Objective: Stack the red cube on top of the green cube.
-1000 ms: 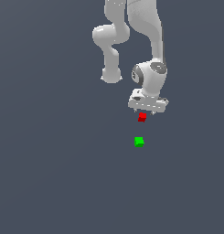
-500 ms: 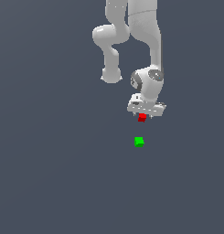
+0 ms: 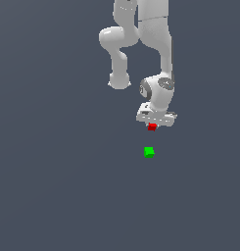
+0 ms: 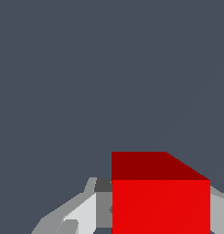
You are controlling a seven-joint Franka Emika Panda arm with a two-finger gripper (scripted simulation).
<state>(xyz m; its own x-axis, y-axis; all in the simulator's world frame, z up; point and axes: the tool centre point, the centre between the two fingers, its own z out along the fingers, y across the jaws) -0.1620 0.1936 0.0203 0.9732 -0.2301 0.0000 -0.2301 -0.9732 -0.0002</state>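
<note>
The gripper [image 3: 153,125] hangs under the white arm [image 3: 156,44], jaws closed on the red cube [image 3: 152,127], which is still resting on the grey floor [image 3: 53,186]. In the wrist view the red cube [image 4: 160,201] sits tight between the fingers [image 4: 83,212]. The green cube [image 3: 149,152] lies on the floor, near the middle, apart from the red one

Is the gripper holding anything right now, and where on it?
Yes: the gripper holds the red cube, fingers on its opposite side faces.
</note>
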